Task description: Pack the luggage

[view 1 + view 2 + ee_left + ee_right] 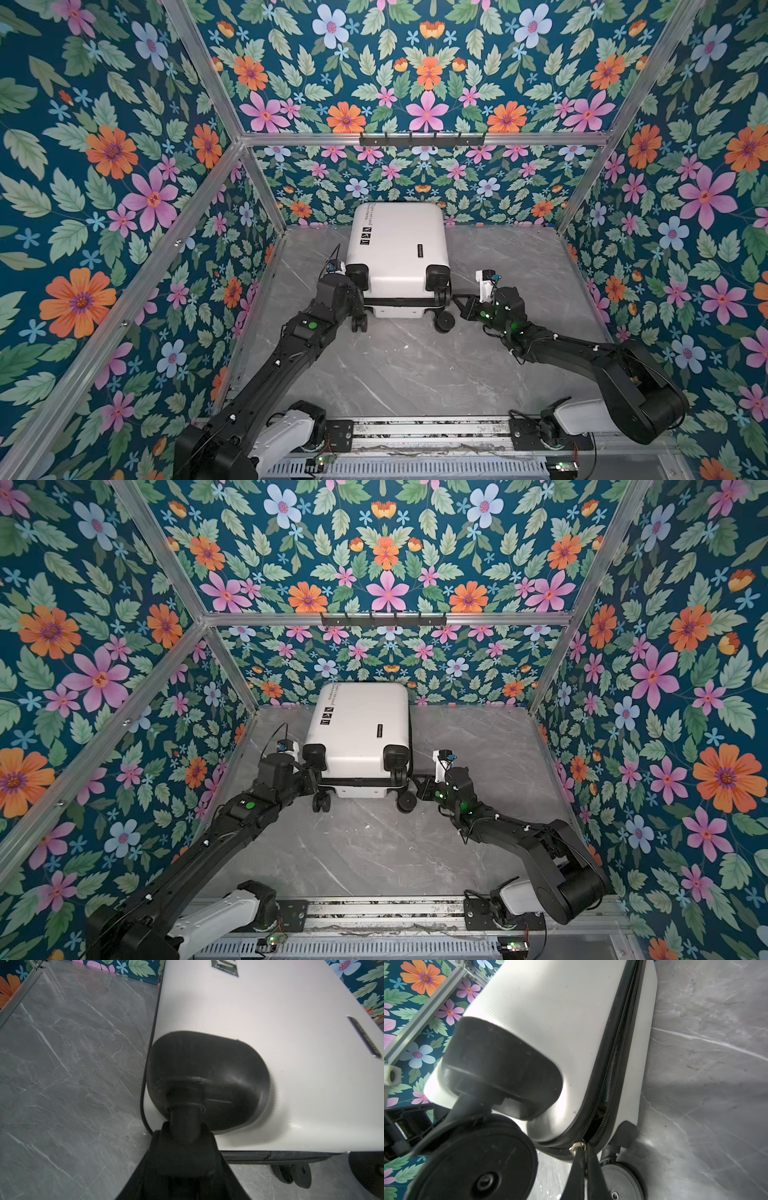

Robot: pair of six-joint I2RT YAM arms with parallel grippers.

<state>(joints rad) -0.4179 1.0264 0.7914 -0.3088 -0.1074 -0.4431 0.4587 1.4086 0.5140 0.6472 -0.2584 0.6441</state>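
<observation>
The luggage [399,245] [361,725] is a white hard-shell suitcase lying flat and closed on the grey marble table [395,374], with its black wheels toward the near edge. My left gripper [356,308] [313,784] [185,1147] is at its near left corner, shut on the stem of the black wheel [182,1124] there. My right gripper [455,298] [415,780] [583,1150] is at the near right corner, shut on the metal zipper pull [577,1145]. Beyond the pull, the zipper [610,1076] along the right side gapes open. The luggage [270,1012] [550,1012] fills about half of each wrist view.
Floral walls and aluminium frame posts [199,232] close in the table on three sides. A black hook rail [422,139] hangs on the back crossbar. The suitcase's back end sits close to the rear wall. One of the suitcase's wheels is by my right gripper.
</observation>
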